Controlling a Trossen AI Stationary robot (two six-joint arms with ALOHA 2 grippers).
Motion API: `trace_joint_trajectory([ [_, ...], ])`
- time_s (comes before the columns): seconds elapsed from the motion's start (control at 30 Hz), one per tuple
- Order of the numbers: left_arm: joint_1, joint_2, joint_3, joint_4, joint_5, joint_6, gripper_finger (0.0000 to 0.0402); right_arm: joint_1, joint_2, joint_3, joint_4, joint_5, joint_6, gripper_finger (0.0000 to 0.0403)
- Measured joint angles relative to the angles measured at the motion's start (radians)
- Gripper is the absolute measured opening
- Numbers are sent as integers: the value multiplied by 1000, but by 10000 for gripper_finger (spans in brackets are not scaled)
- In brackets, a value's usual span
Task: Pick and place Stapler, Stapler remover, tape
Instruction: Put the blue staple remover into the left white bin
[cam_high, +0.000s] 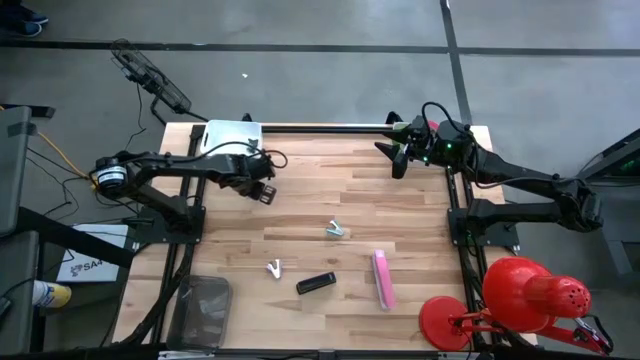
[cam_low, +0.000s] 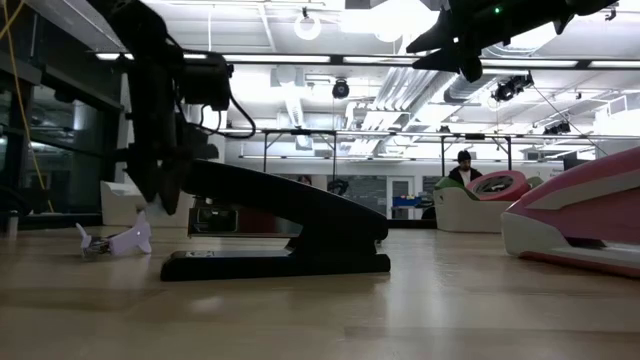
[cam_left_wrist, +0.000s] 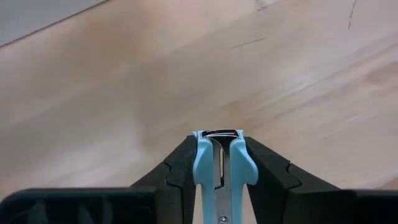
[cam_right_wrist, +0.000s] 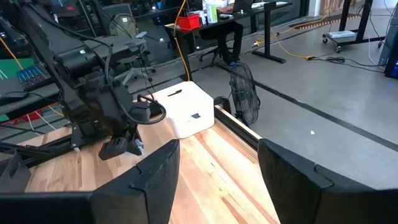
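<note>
My left gripper (cam_high: 264, 192) hovers over the table's far left part, shut on a light blue staple remover (cam_left_wrist: 217, 155). My right gripper (cam_high: 398, 160) waits open and raised near the far edge, with nothing between its fingers (cam_right_wrist: 155, 180). A black stapler (cam_high: 316, 283) (cam_low: 280, 235) and a pink stapler (cam_high: 381, 278) (cam_low: 580, 215) rest flat on their bases near the table's near edge. Two small pale staple removers lie on the wood, one (cam_high: 275, 268) (cam_low: 120, 240) beside the black stapler, one (cam_high: 335, 230) mid-table. A pink roll of tape shows in a white bin at the far right. My left gripper pinches the light blue staple remover between its two fingers, one finger (cam_left_wrist: 177, 171) on each blue side handle (cam_left_wrist: 202, 158). The remover's jaw end (cam_left_wrist: 219, 133) sticks out past the fingertips over bare wood.
A white box (cam_high: 232, 135) sits at the far left corner, behind my left gripper. A red lamp (cam_high: 525, 295) stands on the near right corner, and a dark clear bin (cam_high: 200, 305) at the near left. Bare wood lies between the two arms.
</note>
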Motion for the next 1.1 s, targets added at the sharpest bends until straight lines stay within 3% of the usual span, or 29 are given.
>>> trace_joint_trajectory([
  [0.3,0,0,105,-148,-9,20,100,0,0,0,0,1,-2,209],
  [0.77,1,0,184,-192,-182,-134,100,0,0,0,-3,3,-3,209],
  [1.1,131,0,221,-196,-227,-182,100,0,0,0,-4,3,-3,209],
])
